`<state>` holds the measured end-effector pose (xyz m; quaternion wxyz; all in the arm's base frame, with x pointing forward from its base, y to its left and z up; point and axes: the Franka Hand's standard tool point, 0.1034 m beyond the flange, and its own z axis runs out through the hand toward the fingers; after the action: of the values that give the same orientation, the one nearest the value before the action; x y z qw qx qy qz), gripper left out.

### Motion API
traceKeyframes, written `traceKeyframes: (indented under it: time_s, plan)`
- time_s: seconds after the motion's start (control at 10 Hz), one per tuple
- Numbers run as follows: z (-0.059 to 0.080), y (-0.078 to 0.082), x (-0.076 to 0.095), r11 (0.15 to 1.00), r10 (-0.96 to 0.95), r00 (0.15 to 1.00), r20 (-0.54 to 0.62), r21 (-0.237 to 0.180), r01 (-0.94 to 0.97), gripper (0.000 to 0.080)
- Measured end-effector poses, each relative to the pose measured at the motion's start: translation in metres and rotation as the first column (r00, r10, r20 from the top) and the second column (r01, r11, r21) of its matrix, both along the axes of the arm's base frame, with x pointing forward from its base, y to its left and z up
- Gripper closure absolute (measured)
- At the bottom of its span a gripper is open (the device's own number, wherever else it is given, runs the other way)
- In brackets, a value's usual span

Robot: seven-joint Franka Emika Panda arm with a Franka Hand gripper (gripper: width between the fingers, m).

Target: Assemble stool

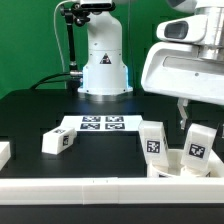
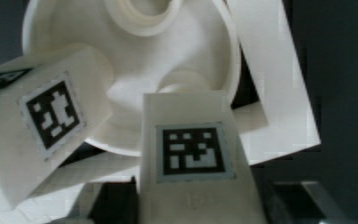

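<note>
Nearest, along the front edge of the black table (image 1: 30,115): rail (image 1: 70,188), long, white, matte, square-edged.

Just behind it, near right: seat (image 2: 140,40), a thick round disc of smooth white plastic with curved recesses. Seen close in the wrist view; largely hidden behind two legs in the exterior view.

Over the seat, near right: held leg (image 1: 198,145), a short blocky white plastic piece with a square black-and-white tag of coarse pixel pattern on its facing side. Clamped between the closed jaws of the gripper (image 1: 192,122), with dark fingers (image 2: 318,198) on either side. Contact between leg and seat not discernible.

Just left of it, standing apart: upright leg (image 1: 153,143), same shape and material, one tag facing the camera.

Near left, well apart from the others: lying leg (image 1: 57,141), on its side on the table, tag facing forward.

Middle of the table: marker board (image 1: 100,124), thin, flat, white, printed with a block of black square tags.

Above, at right: arm link (image 1: 185,65), glossy white rounded shell.

Far centre: arm base (image 1: 103,60), white, conical, with a dark emblem too small to read.
</note>
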<state>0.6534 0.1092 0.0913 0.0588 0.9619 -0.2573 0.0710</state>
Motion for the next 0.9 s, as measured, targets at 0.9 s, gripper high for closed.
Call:
traceKeyframes:
  time_s: [0.9]
  plan:
    - [-0.0016,-0.0089,0.0,0.867,-0.494,0.862,0.113,0.139,0.479,0.0456]
